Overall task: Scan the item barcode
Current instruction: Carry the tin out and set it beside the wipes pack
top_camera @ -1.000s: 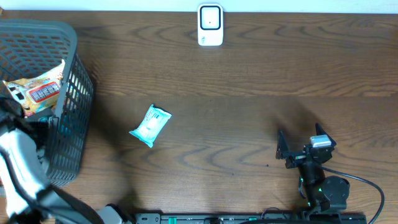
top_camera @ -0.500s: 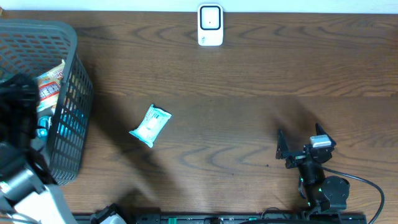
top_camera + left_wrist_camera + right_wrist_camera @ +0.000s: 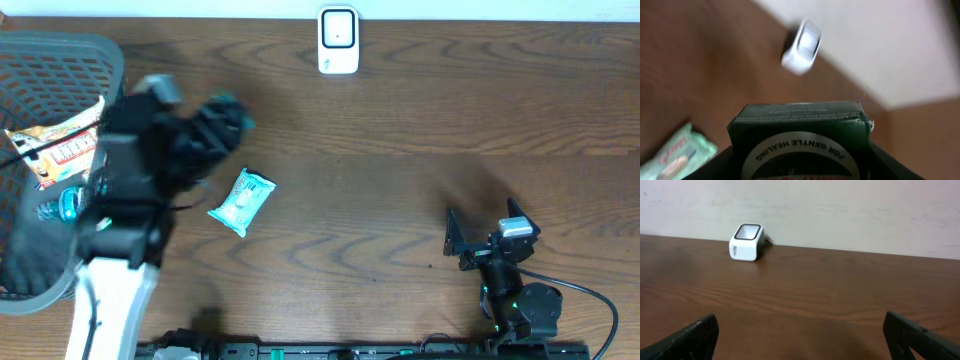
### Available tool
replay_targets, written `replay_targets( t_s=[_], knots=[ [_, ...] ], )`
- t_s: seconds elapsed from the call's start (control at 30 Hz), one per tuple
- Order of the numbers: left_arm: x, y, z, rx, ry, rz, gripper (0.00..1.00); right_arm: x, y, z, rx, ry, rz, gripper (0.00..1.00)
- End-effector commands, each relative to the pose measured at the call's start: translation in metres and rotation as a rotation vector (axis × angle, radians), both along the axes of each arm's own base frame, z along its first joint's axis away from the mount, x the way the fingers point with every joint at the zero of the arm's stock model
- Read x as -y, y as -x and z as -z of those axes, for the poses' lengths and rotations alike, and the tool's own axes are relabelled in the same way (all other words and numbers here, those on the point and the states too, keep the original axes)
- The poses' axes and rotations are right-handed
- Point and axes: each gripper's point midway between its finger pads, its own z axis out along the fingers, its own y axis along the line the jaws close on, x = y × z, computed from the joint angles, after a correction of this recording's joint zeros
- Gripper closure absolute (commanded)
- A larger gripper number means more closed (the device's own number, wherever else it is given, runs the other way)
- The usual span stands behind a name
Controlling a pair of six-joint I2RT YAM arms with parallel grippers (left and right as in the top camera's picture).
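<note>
Out of the basket (image 3: pixel 112 62) comes the left gripper (image 3: pixel 215 125), and it's a big swing: a second ago it was down among the packets at the far left, now it's over open table (image 3: pixel 420 130), smeared with motion blur from overhead. It has brought something along, a dark green box (image 3: pixel 800 132). The left wrist view shows it head-on, clamped between the two black fingers (image 3: pixel 715 167), one at each lower corner, with dark lettering curving round a circle on its face. Which face carries the barcode I cannot tell.

The scanner (image 3: pixel 338 41) sits at the back edge of the table by the wall, white with a dark window. From the wrist camera it shows blurred above the box's top edge, well apart from it. A pale blue wipes pack (image 3: pixel 241 202) lies flat on the wood just below and beside the gripper, in the same spot as before. A snack bag (image 3: pixel 62 145) leans inside the basket.

Over on the right, no change at all: the right gripper (image 3: pixel 482 232) sits near the front edge, jaws spread wide with nothing between them, facing the scanner across bare wood.
</note>
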Motion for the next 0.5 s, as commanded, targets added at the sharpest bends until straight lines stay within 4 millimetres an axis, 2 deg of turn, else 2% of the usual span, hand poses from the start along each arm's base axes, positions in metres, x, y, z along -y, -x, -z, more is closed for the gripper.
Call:
replay_targets(
  t_s=[0.0, 0.27, 0.37, 0.47],
  knots=[
    [0.02, -0.007, 0.032, -0.043, -0.192, 0.072, 0.44, -0.002, 0.001, 0.0, 0.004, 0.004, -0.009, 0.01],
    [0.077, 0.001, 0.144, -0.27, -0.467, 0.334, 0.44, -0.002, 0.001, 0.0, 0.004, 0.004, -0.009, 0.01],
    [0.087, 0.005, 0.178, -0.333, -0.531, 0.412, 0.44, -0.002, 0.001, 0.0, 0.004, 0.004, -0.009, 0.01],
    [0.085, 0.008, 0.209, -0.389, -0.611, 0.462, 0.43, -0.002, 0.001, 0.0, 0.004, 0.004, -0.009, 0.01]
  ],
)
